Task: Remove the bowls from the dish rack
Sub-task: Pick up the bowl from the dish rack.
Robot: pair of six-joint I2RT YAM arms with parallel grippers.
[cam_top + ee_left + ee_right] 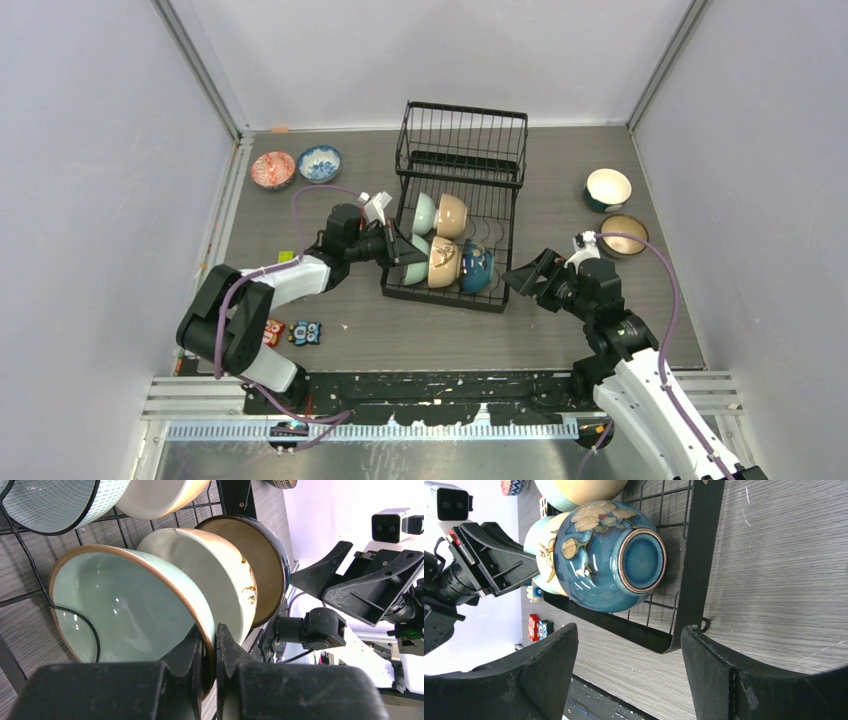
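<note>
Bowls in rack: five stand on edge in the flat tray of the dish rack (pixel 445 293), mid-table. The near row, left to right, is pale green bowl (pixel 412 270), cream bowl (pixel 443 262), dark blue bowl (pixel 477 268). The far row is far green bowl (pixel 424 213), tan bowl (pixel 452 215).
Bowls on table: red patterned bowl (pixel 272 169) and blue-and-white bowl (pixel 320 163) at far left; white-lined bowl (pixel 608 188) and brown bowl (pixel 624 235) at far right. All are well apart from the rack.
Top view only: whole layout, the rack's wire basket at the far end, and toy blocks (pixel 305 332) on the table near left.
Left wrist view only: the grip itself. It also shows the pale green bowl's brown rim, the glossy inside of the pale green bowl (pixel 125 610), and the tan inside of the dark blue bowl (pixel 255 555).
Right wrist view only: the outside of the dark blue bowl (pixel 609 555), painted with pale flowers, its copper-edged foot ring facing the camera.
Left gripper (pixel 210 655): fingers (pixel 187 652) pressed together on the pale green bowl's rim, one inside and one outside.
Right gripper (pixel 629 630): fingers (pixel 719 670) spread wide, holding nothing. It is just right of the rack's near right corner, apart from the dark blue bowl.
</note>
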